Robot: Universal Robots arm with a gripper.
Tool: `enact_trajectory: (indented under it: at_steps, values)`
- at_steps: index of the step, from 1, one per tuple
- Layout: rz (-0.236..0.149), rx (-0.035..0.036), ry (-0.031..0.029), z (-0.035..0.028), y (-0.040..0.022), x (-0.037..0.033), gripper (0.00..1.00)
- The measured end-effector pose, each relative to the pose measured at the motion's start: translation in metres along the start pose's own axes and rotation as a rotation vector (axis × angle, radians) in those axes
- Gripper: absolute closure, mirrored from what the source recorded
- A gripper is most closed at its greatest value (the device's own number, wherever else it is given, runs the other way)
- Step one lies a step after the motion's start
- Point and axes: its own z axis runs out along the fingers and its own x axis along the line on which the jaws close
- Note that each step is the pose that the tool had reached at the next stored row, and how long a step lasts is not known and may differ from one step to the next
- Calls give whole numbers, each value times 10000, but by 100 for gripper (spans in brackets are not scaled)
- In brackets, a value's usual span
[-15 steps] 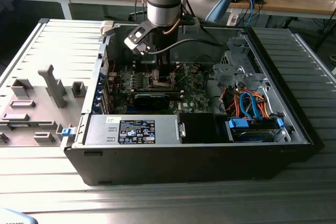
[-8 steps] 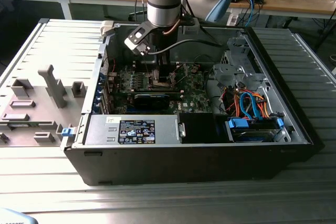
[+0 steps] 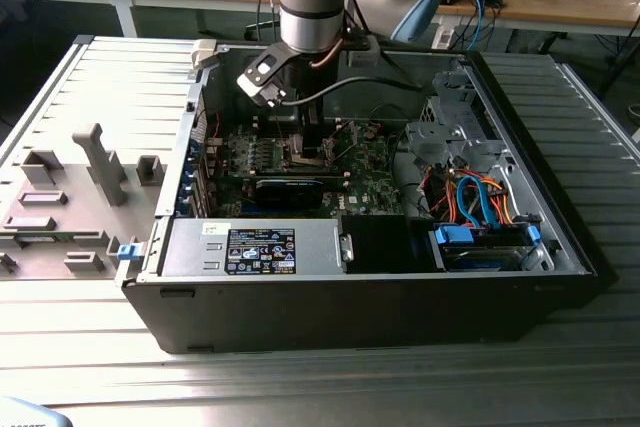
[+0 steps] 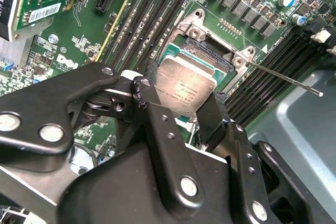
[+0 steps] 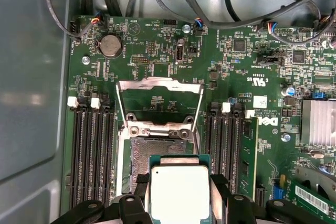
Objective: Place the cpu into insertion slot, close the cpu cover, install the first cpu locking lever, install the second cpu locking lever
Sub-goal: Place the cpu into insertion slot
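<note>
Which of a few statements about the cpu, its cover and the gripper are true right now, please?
1. The gripper holds the cpu between its fingers. True.
2. The cpu is already seated. False: it is in the gripper, and the socket shows bare contacts.
3. The cpu cover is shut. False: it is swung open, off the socket.
4. The computer case is open. True.

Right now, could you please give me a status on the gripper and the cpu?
Status: gripper shut on cpu, over the socket. Open cpu cover, locking lever released. Nothing lying across the socket.
</note>
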Motion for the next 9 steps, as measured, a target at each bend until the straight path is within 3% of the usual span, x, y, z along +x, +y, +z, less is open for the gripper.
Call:
enact_trajectory:
  at_steps: [9]
  values:
    - [0, 0, 0, 24, 0, 0, 46]
